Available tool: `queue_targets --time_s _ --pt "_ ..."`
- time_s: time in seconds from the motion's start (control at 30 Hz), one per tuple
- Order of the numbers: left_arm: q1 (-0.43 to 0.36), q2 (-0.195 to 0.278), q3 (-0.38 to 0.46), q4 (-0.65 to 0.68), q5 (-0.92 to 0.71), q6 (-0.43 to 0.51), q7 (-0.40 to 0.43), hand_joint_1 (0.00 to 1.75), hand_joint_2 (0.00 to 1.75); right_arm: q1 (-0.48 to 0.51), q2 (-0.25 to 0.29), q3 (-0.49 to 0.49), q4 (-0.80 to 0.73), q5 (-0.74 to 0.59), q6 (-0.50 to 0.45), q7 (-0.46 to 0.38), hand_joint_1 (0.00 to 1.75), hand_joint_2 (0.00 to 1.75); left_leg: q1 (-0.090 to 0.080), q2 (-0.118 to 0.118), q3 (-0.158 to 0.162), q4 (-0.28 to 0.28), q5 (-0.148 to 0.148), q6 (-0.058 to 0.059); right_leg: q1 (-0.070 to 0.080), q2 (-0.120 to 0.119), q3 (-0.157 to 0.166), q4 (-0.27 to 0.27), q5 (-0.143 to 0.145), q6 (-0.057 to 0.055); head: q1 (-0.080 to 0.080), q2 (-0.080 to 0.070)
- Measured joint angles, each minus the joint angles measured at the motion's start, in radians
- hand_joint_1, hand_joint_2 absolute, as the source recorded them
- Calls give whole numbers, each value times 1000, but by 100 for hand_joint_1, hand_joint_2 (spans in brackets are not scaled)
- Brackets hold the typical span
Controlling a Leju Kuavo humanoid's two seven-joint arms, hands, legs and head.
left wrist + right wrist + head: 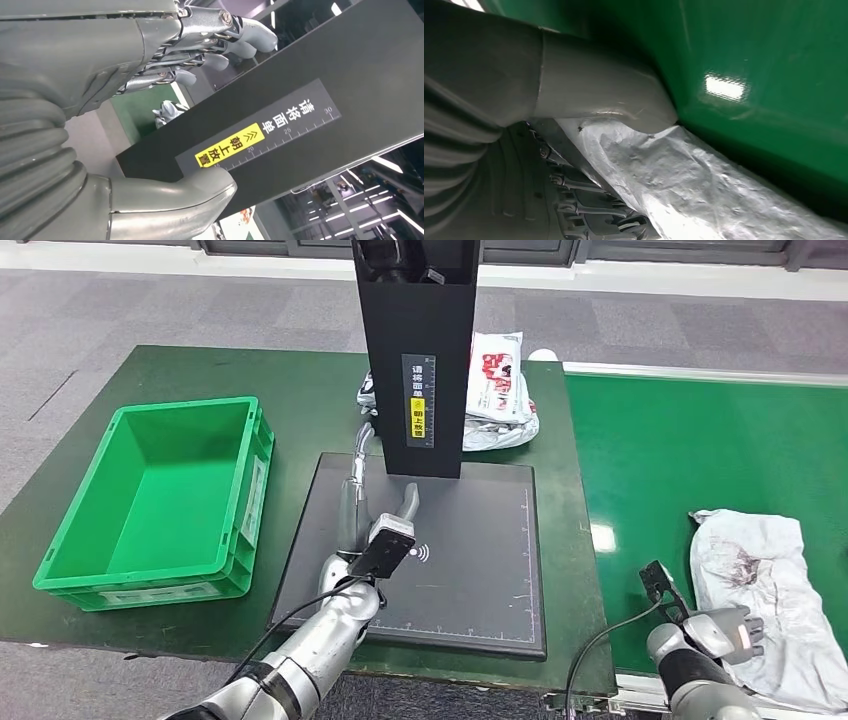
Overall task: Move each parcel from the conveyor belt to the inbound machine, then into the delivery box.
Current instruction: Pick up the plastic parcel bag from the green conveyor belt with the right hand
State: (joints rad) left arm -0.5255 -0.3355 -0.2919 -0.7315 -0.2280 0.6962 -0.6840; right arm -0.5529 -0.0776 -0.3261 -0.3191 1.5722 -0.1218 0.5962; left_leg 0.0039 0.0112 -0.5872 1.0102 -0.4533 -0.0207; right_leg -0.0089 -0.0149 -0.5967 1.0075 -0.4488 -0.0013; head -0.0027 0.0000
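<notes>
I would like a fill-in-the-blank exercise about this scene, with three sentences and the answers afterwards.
1. The right hand grips the edge of the white parcel lying on the ____ conveyor belt.
2. The delivery box on the table's left holds ____ parcels.
3. The left hand hovers empty over the black ____ of the inbound machine.

Missing words: green; no; platform

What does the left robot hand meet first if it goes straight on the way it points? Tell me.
Likely the black upright column of the inbound machine. The left robot hand hangs open over the dark scan plate, fingers aimed at the column's base; depth is hard to judge.
</notes>
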Motion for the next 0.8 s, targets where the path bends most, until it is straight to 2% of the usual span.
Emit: queue_targets --time_s 0.03,0.23,0.37,0.43,0.5,0.67,0.73,0.8 --pt "1 0 2 -1 3 0 0 0 175 -4 -1 4 3 0 11 0 175 175 0 0 0 0 0 0 0 0 0 0 0 0 0 0" --pt "3 7 11 -10 26 0 0 0 175 -20 -4 10 12 -13 52 -9 175 175 0 2 1 0 0 1 0 1 1 0 2 2 0 0" --pt "4 13 12 -12 31 0 0 0 175 -23 -6 11 15 -25 20 -37 175 175 0 5 3 1 0 1 0 4 2 -1 4 2 0 0" --pt "4 14 14 -11 20 0 0 0 175 -20 -4 11 15 -38 -53 -69 175 175 0 6 3 1 0 1 0 5 2 -1 5 2 0 0" --pt "4 14 18 -11 6 0 0 0 175 -14 2 11 15 -55 -172 -121 175 175 0 6 3 0 1 1 0 5 2 0 5 2 0 0" --pt "5 15 22 -10 -15 0 0 0 175 -7 38 10 -9 -121 -503 -329 175 175 0 3 1 0 4 1 0 2 0 0 5 2 0 0" --pt "6 15 25 -9 -21 0 0 0 175 -5 53 10 -41 -146 -562 -399 175 175 0 1 1 0 4 0 0 1 0 0 5 2 0 0" --pt "8 15 28 -9 -29 0 0 0 175 10 72 10 -100 -179 -576 -477 175 175 0 0 0 0 4 0 0 0 0 0 4 2 0 0"
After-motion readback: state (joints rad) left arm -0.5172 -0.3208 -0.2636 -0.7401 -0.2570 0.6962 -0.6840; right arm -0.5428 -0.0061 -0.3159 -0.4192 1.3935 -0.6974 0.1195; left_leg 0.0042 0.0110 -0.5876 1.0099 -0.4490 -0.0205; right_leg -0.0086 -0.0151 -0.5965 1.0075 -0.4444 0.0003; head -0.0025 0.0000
